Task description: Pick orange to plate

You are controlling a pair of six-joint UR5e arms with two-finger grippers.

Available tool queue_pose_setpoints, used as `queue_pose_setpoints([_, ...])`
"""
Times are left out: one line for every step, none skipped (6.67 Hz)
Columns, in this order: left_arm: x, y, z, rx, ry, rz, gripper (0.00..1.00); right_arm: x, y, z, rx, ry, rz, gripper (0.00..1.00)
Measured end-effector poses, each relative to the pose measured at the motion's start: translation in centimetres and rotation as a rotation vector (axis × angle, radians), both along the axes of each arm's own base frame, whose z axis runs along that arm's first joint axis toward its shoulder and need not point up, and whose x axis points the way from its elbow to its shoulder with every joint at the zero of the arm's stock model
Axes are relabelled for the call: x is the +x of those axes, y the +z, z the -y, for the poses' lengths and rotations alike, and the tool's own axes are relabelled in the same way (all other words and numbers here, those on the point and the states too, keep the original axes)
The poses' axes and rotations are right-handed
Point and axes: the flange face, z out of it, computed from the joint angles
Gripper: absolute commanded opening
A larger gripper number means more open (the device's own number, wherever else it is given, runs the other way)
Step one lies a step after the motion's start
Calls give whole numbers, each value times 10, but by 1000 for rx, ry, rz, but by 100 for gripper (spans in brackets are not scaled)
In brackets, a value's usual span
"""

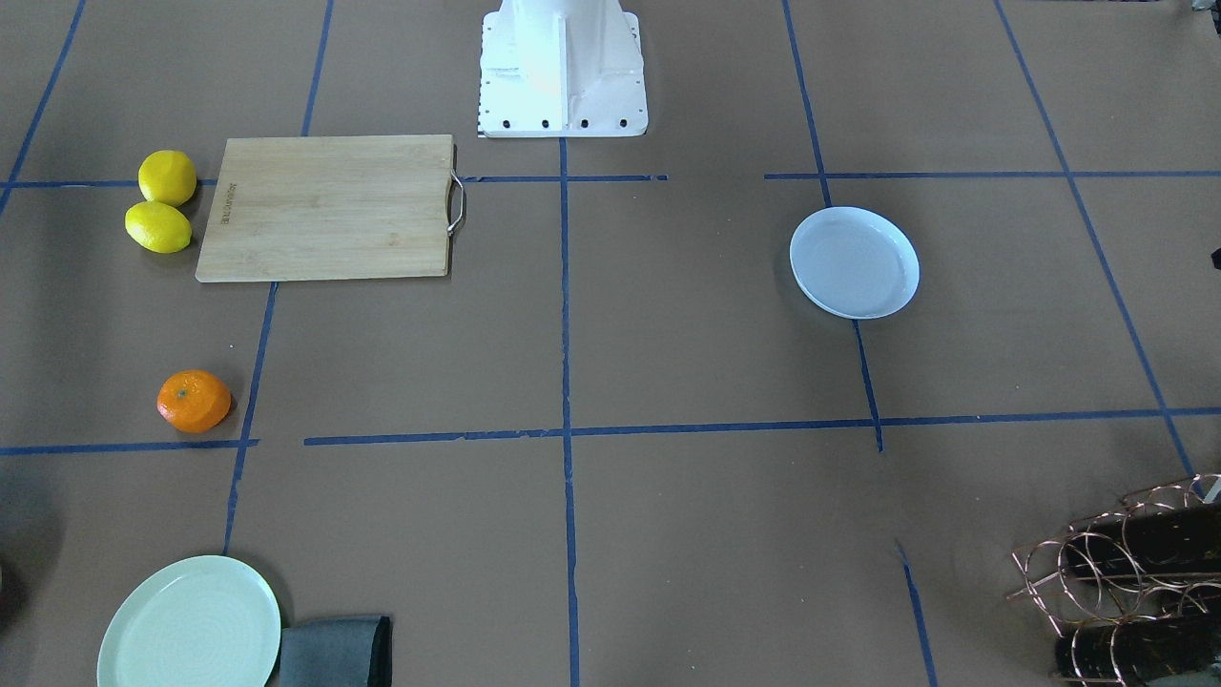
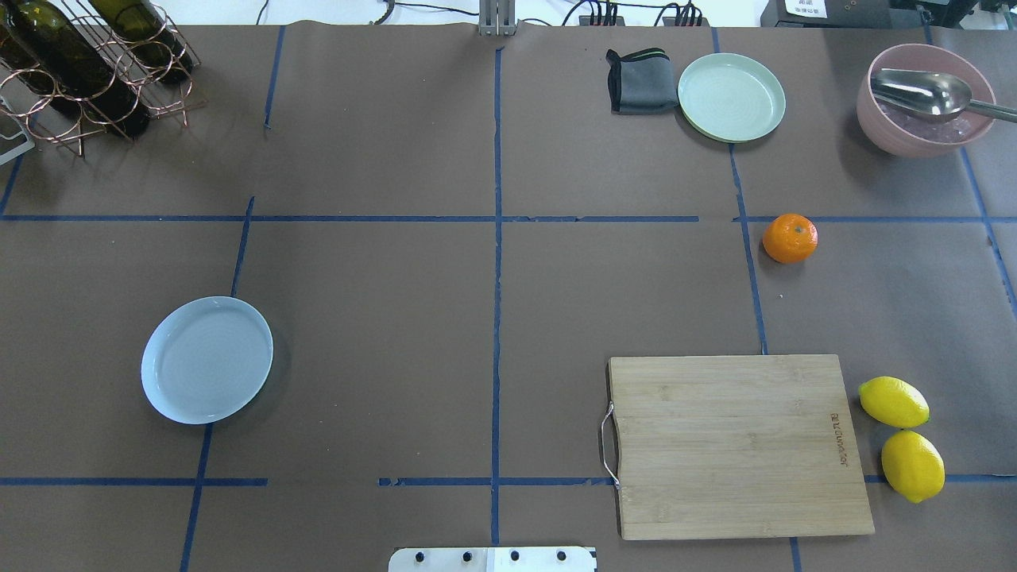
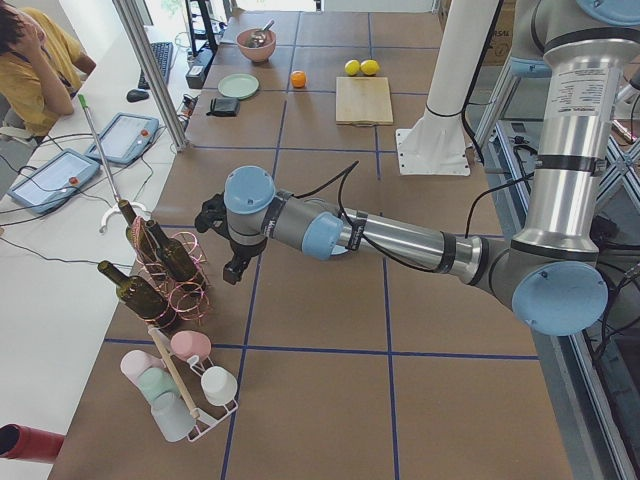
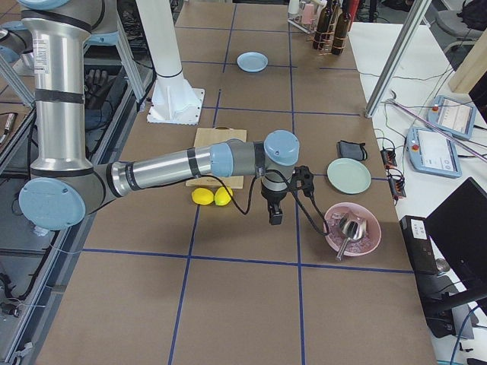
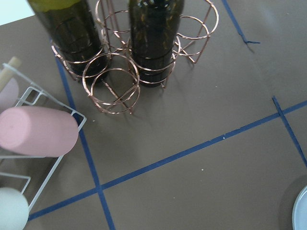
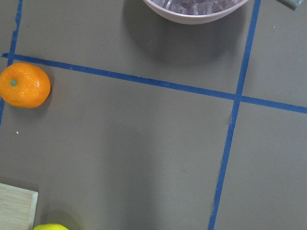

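Both the right gripper point(image 4: 275, 215) and the left gripper point(image 3: 232, 270) are open, and we should centre the right one over the orange point(image 2: 790, 237), lying on the table point(image 2: 397, 318) well apart from the plate point(image 2: 206, 359).

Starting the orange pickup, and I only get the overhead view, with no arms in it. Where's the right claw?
Observer: In the right side camera, the right claw hangs between the lemons and the pink bowl.
Operator: Does its wrist camera see the orange?
Observer: Yes, the orange lies at that view's left edge.
Operator: And the left claw?
Observer: In the left side camera, the left claw hangs beside the bottle rack.
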Motion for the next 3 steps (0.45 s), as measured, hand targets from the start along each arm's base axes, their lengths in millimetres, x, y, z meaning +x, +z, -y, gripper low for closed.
queue_pose_setpoints([56, -2, -9, -66, -5, -15, 100, 0, 0, 0, 0, 0, 1, 100])
queue_pose_setpoints([105, 3, -28, -126, -65, -13, 96, 0, 0, 0, 0, 0, 1, 100])
queue_pose_setpoints([145, 13, -54, -173, -133, -38, 90, 0, 0, 0, -1, 0, 1, 100])
